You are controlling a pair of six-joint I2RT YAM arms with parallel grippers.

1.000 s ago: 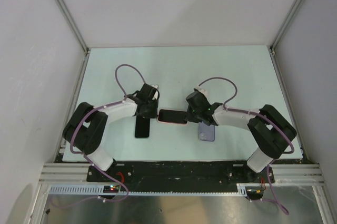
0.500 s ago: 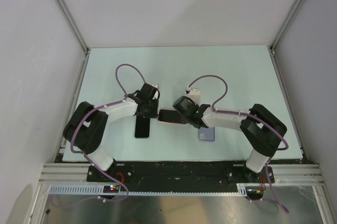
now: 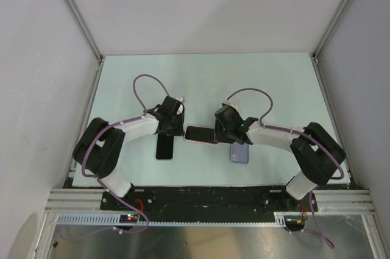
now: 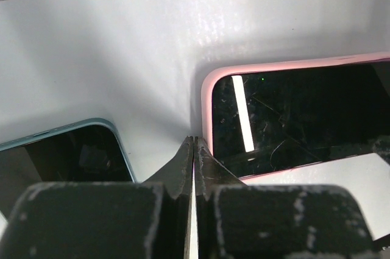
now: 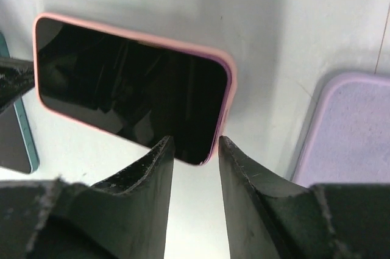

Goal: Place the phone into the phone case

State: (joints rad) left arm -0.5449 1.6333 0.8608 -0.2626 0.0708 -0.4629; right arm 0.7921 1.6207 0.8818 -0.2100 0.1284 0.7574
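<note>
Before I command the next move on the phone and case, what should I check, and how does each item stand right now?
1. Seating: the pink case rims the phone on every edge in view: ok.
2. The left pincer is shut, tips at the case's corner: ok.
3. The right pincer is open and straddles a corner at the other end: ok.
4. Right pincer contact with the case: cannot tell.
5. The purple case lies apart from the pink case: ok.
6. The teal-edged phone lies apart too: ok.
</note>
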